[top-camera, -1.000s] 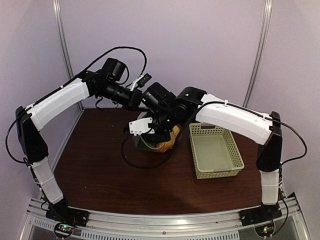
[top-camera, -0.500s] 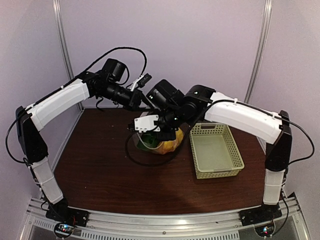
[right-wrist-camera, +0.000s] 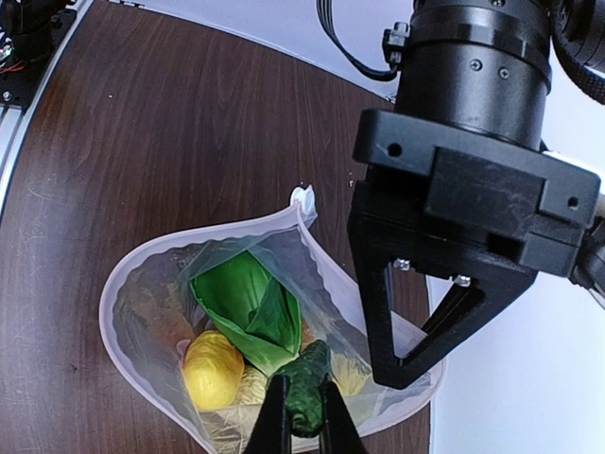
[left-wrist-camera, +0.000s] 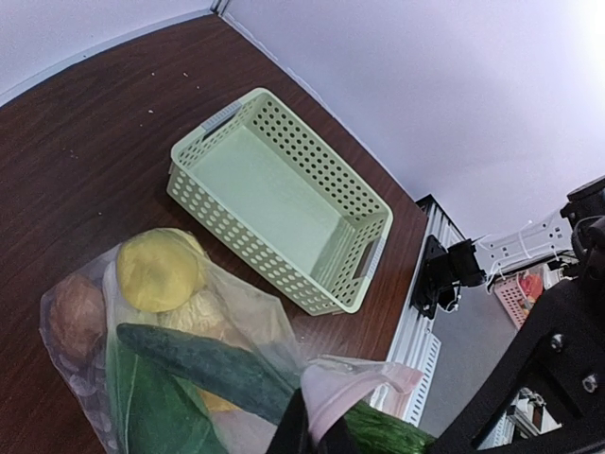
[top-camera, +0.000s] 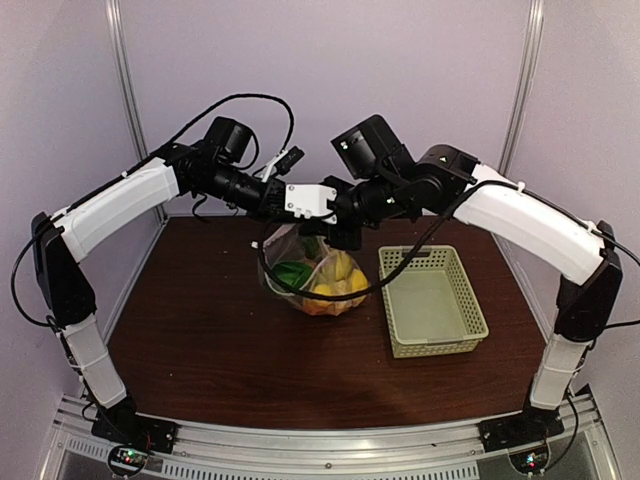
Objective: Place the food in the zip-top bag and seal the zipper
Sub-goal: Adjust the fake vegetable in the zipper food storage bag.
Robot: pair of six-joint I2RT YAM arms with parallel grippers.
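The zip-top bag (top-camera: 315,272) stands open on the table, holding bok choy (right-wrist-camera: 248,301), a lemon (right-wrist-camera: 212,370) and a brown round piece (left-wrist-camera: 76,315). My left gripper (left-wrist-camera: 313,437) is shut on the bag's mouth edge (left-wrist-camera: 364,376) and holds it up; it shows as a large black shape in the right wrist view (right-wrist-camera: 416,326). My right gripper (right-wrist-camera: 302,416) is shut on a dark green cucumber (right-wrist-camera: 308,383), just above the open mouth. In the left wrist view the cucumber (left-wrist-camera: 203,364) lies across the bag's rim. In the top view both grippers meet above the bag, right gripper (top-camera: 343,236).
The pale green lattice basket (top-camera: 470,310) sits empty to the right of the bag, also in the left wrist view (left-wrist-camera: 369,251). A black cable (top-camera: 262,262) loops beside the bag. The table's near rail (left-wrist-camera: 427,284) lies beyond the basket.
My right arm has lifted up and back, raising its gripper from low at the bag's mouth to above it. The bag's contents now show. The left arm has not moved.
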